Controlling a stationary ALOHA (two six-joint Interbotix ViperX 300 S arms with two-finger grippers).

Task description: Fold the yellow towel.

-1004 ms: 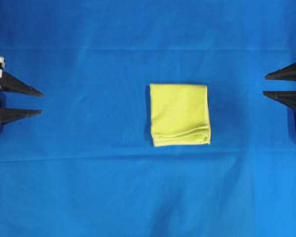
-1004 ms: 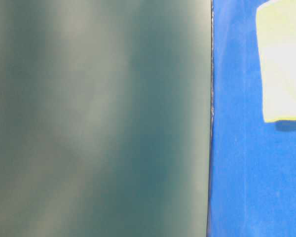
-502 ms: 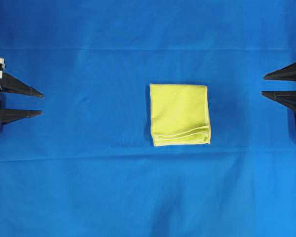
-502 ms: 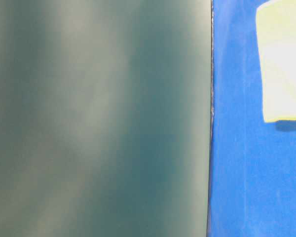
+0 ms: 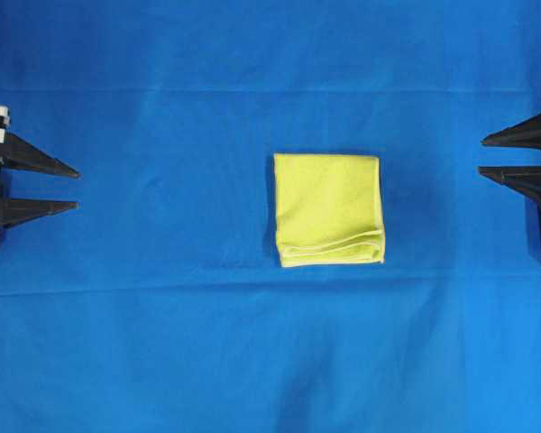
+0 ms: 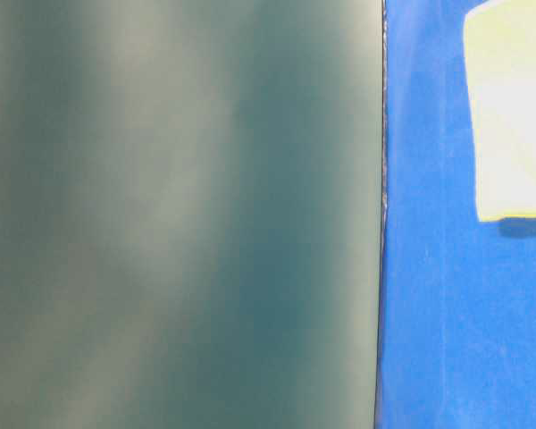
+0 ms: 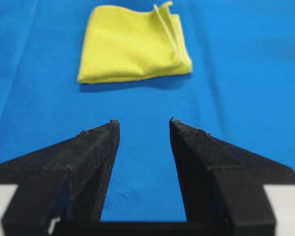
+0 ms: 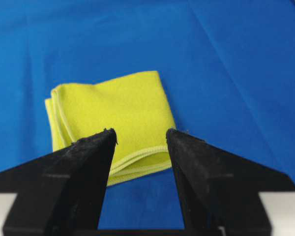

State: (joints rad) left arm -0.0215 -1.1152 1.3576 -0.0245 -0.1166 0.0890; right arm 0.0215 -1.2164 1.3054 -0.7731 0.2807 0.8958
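Left gripper (image 5: pixel 76 188) at nine o'clock, jaws apart and empty, right gripper (image 5: pixel 482 154) at three o'clock, jaws likewise parted, folded yellow towel (image 5: pixel 328 208) lying flat at centre of blue cloth (image 5: pixel 162 343), well apart from both.

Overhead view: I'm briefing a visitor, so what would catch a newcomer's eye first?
The yellow towel, already folded into a small square, lies mid-table, bright against the blue cloth. The left gripper and right gripper wait open and empty at opposite edges, dark fingers pointing inward.
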